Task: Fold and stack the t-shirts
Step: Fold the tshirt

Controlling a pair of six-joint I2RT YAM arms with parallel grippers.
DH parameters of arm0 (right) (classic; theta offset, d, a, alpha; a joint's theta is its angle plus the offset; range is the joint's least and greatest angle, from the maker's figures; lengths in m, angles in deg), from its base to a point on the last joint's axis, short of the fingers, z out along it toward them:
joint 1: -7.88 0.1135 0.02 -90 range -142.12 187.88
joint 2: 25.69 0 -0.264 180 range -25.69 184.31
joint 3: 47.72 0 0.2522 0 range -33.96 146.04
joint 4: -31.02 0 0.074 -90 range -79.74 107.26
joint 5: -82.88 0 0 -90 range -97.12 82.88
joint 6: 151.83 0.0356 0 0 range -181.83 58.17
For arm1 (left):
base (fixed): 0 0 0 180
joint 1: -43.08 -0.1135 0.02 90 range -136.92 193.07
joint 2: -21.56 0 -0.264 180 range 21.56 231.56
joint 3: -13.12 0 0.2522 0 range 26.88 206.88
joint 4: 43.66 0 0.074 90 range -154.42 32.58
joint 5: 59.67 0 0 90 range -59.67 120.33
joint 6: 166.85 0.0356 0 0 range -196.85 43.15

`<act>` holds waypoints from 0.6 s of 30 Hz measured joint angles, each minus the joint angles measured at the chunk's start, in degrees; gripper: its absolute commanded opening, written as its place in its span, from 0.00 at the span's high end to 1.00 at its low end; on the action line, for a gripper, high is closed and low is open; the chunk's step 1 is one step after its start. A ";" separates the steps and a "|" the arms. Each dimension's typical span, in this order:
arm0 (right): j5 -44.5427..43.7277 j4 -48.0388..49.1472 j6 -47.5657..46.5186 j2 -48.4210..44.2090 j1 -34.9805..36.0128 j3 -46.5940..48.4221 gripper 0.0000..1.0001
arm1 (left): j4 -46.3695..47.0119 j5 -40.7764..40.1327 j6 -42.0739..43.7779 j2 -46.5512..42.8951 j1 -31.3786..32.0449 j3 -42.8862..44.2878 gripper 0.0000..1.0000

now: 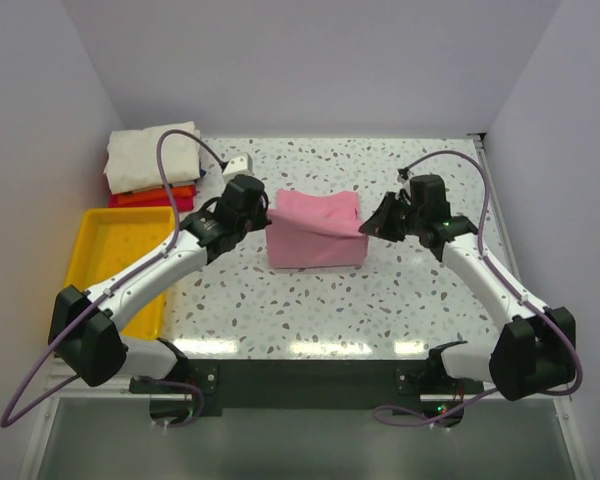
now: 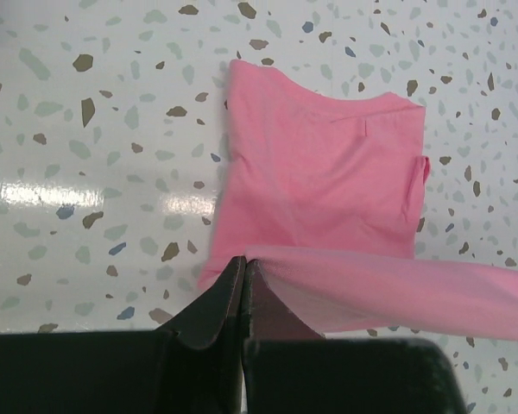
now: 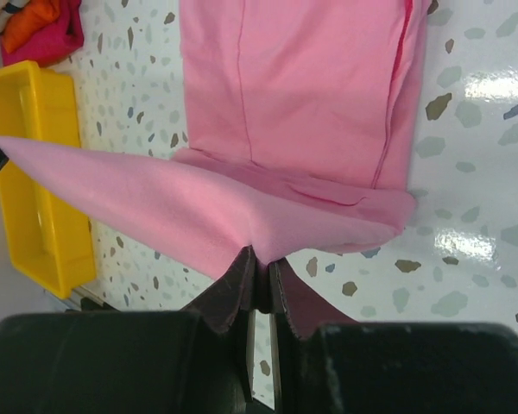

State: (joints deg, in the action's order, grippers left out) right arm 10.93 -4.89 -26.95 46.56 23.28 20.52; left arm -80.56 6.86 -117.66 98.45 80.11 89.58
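Pink shirt [image 1: 315,235] lies half folded in the middle of the counter [image 1: 310,310], a lifted flap pinched tight by left hand [image 2: 244,263] and right hand [image 3: 259,259]. Soft, floppy stuff, probably best grabbed at corners.

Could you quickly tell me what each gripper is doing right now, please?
Left gripper: shut on the pink shirt.
Right gripper: shut on the pink shirt.

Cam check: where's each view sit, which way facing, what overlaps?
Top external: above, behind the bases, looking down on the table; left arm, right arm show.
Left wrist: on left arm, facing down past the left gripper at the pink t-shirt.
Right wrist: likewise, past the right gripper toward the yellow tray.
Shared: t-shirt's lifted edge.
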 measured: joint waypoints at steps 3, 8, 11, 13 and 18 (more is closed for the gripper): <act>1.20 0.33 -0.02 1.64 -0.57 1.42 1.00 | 0.83 1.49 1.05 2.32 -1.90 1.42 1.00; 2.67 0.92 -0.02 5.35 -1.51 4.35 1.00 | 2.32 4.55 2.82 6.69 -5.14 4.39 1.00; 2.78 1.18 0.00 7.41 -1.99 5.86 1.00 | 3.23 6.40 4.00 9.29 -6.51 5.79 1.00; 2.97 1.38 0.00 8.76 -2.38 6.78 1.00 | 3.61 7.26 4.55 11.08 -7.17 6.97 1.00; 4.22 2.01 0.04 12.52 -3.72 9.38 1.00 | 4.72 9.40 5.53 16.00 -8.92 10.19 1.00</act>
State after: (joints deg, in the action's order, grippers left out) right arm 15.14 -2.88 -26.91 59.09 19.56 29.90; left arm -75.84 16.26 -112.13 114.45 71.19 99.77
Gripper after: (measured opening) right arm 0.098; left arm 0.013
